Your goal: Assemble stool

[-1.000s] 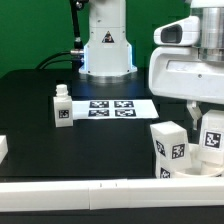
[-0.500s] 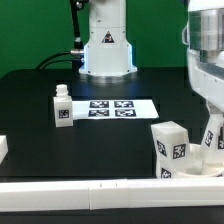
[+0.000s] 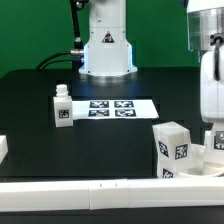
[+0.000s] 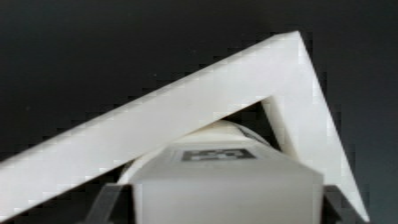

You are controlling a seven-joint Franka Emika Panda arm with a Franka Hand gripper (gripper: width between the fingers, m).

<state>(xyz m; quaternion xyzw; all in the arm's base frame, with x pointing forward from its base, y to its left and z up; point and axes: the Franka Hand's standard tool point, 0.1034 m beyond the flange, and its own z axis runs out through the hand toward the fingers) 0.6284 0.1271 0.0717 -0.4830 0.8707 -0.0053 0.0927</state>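
My gripper (image 3: 214,146) hangs at the exterior view's right edge, low over the corner of the table. In the wrist view the gripper (image 4: 228,208) is shut on a white stool leg (image 4: 221,180), whose tag faces the camera; a dark finger (image 4: 118,200) shows on each side of it. A second leg (image 3: 172,150) stands just beside the gripper, on the exterior view's left of it. A third leg (image 3: 62,106) stands upright further left, by the marker board (image 3: 111,107). The round seat (image 3: 198,168) lies low at the front right, mostly hidden.
A long white border bar (image 3: 100,194) runs along the front edge. Two border bars meet in a corner (image 4: 267,80) right beyond the held leg. A small white part (image 3: 3,148) shows at the left edge. The robot base (image 3: 106,45) stands at the back.
The arm has turned the gripper and the held leg almost on the spot. The second leg has shifted slightly right; the third has not moved.
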